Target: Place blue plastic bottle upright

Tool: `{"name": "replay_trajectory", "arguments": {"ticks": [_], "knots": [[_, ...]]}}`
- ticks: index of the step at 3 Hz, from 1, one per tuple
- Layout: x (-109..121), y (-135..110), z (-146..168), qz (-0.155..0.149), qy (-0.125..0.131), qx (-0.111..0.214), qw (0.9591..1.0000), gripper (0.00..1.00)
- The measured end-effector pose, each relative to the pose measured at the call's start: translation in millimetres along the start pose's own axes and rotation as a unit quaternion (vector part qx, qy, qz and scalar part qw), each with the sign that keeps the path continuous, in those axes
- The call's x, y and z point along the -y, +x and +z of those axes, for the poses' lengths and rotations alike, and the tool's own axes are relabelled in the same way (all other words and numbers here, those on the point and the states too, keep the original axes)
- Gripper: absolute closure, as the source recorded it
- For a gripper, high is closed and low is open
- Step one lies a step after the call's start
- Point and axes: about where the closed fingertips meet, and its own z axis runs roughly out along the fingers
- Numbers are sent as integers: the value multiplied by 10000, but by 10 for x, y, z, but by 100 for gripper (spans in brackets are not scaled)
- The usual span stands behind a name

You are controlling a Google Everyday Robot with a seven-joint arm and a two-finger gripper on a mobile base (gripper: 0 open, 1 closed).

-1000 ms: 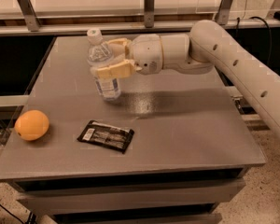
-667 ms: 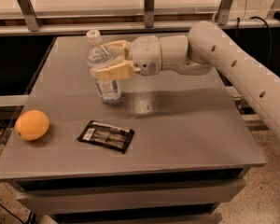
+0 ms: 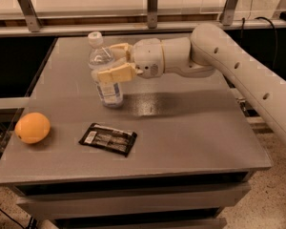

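The blue plastic bottle point(image 3: 108, 90), clear with a white cap and a pale blue label, stands upright on the grey table point(image 3: 190, 128) at the back left. Its base rests on the tabletop. My gripper point(image 3: 107, 61) reaches in from the right and is opening at the bottle's upper body. One tan finger point(image 3: 115, 74) lies across its front and the other sits behind it.
An orange point(image 3: 32, 127) lies near the table's left edge. A flat black packet point(image 3: 108, 139) lies at the front left, just in front of the bottle. My white arm point(image 3: 238, 75) spans the right side above the table. A railing runs behind.
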Motion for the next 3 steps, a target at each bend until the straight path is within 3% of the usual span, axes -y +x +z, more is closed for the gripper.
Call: {"name": "replay_trajectory", "arguments": {"ticks": [1,2,3], "knots": [[12,39,-2,58,-4,-11,10000,12],[17,58,-10,67,1,-56,10000,0],[43,57,-69,5,79,-193,9998,0]]}}
